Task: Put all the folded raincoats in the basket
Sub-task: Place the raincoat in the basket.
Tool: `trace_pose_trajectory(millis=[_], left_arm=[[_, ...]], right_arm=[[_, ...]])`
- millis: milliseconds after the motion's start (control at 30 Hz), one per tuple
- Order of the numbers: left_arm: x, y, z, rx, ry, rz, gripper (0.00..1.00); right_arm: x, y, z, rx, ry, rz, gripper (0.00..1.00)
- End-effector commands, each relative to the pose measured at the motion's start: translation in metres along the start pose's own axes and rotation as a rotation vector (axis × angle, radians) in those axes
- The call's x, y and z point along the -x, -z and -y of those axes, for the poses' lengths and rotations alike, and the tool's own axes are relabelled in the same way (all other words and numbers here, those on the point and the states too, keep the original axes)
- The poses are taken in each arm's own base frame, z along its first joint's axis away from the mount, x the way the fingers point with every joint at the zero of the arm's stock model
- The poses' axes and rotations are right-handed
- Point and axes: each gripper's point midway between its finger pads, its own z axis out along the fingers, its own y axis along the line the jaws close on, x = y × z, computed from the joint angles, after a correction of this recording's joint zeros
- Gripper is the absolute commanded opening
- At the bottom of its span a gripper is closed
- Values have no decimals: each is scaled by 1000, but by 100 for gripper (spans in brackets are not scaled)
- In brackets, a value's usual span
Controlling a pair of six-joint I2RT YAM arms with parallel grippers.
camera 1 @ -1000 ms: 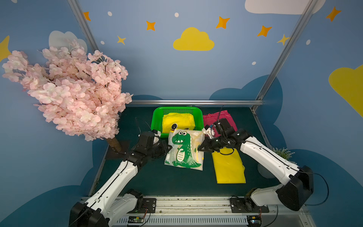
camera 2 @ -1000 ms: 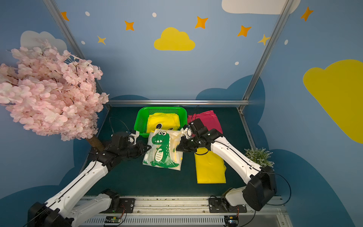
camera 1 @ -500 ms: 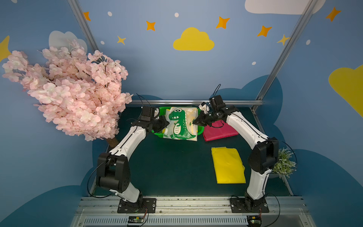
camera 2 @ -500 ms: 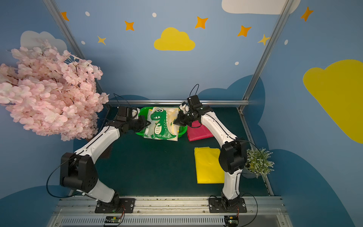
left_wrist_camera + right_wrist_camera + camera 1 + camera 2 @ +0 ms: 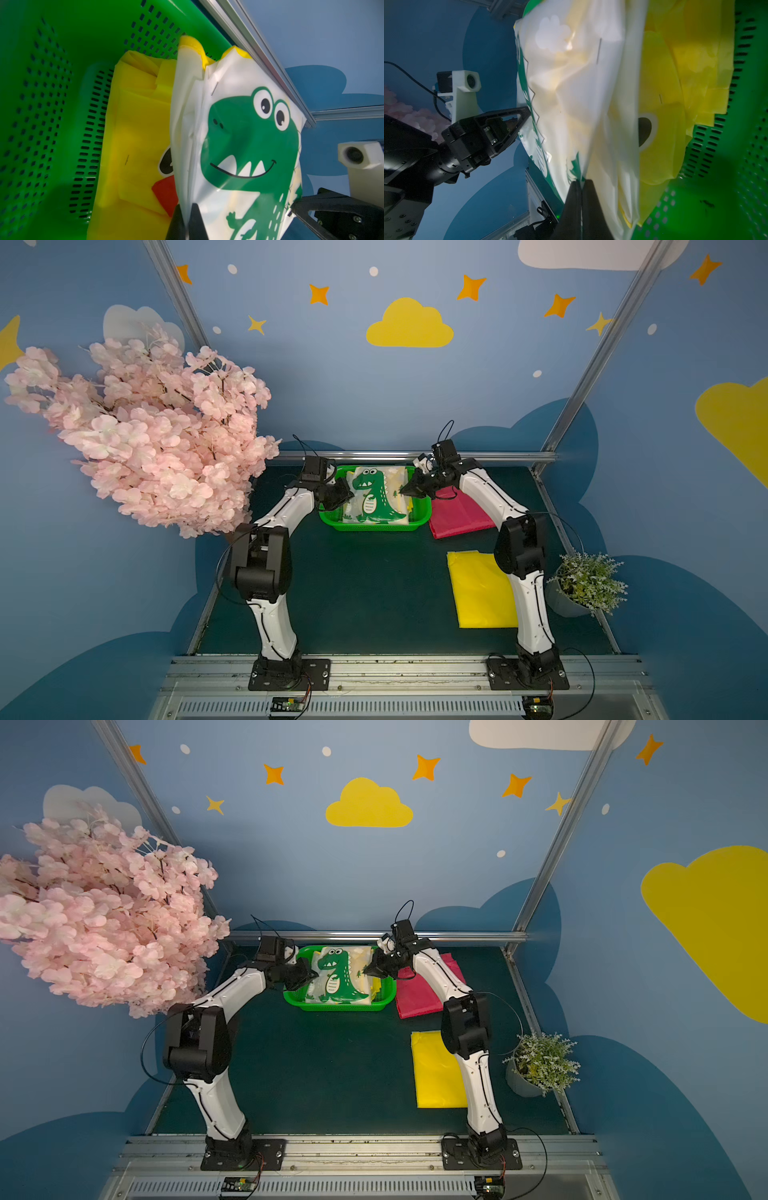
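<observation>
**Raincoat (image 5: 376, 497) held over basket (image 5: 374, 526)**

The left gripper (image 5: 347, 499) pinches the dinosaur raincoat's left edge and the right gripper (image 5: 405, 490) its right edge, both clamped tight. It spans the green basket, far centre, above a yellow raincoat (image 5: 133, 124) lying inside.

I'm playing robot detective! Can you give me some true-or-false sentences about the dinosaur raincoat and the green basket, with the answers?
1. The left gripper and the right gripper both pinch the dinosaur raincoat. True.
2. A yellow raincoat lies in the basket. True.
3. The basket is blue. False: it is bright green.
4. The pink raincoat lies in the basket. False: it lies on the table, beside the basket.
</observation>
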Motion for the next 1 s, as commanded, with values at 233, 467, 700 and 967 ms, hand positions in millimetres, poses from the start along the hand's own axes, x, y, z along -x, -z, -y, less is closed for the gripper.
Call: trace_pose_trajectory(millis=[233,467,700,967], left_arm=[[12,-31,-16,-8,9,-46,2],[7,-29,-14,-24,1,-56,60],[18,8,11,-33,-78,31,100],[2,10,54,-117,-149,5,100]], right_arm=[[26,-28,14,37,-23,36,0],[31,-32,22,16,-26,37,49],[28,4,-4,-12,59,82,62],[6,3,-39,34,101,57,64]])
